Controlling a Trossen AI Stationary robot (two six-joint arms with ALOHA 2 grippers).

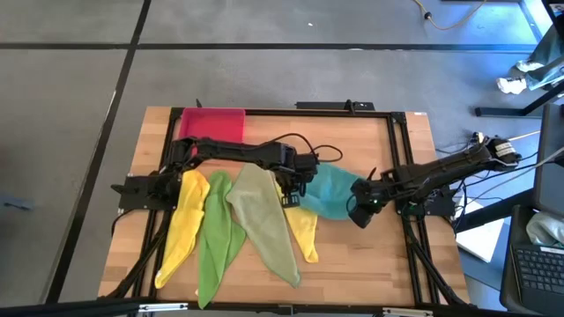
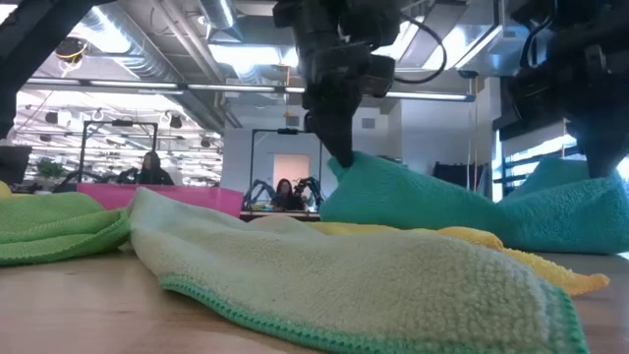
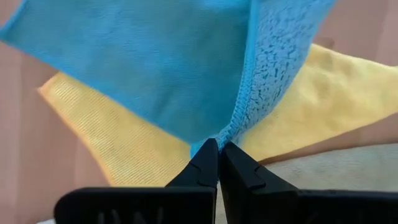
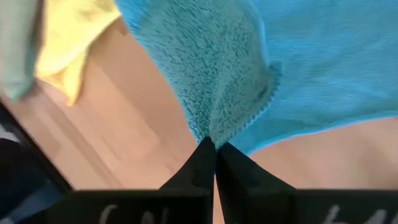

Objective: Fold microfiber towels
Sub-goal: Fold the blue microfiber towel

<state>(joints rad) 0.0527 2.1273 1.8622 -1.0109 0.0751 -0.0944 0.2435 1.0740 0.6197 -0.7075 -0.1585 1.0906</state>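
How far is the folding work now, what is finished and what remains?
No towel looks folded yet. In hand: the left gripper and right gripper each pinch the teal towel. Left: two yellow towels, the bright green towel and the pale olive towel lie loose.

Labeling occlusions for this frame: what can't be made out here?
- Teal towel: its edges under both arms are hidden in the high view.
- Second yellow towel: mostly covered by the olive towel and the teal one.
- Tray: front part hidden by the left arm; in the low view only a pink strip shows.
- Green towel: cut off by the low view's edge.
- People behind the table: too small.
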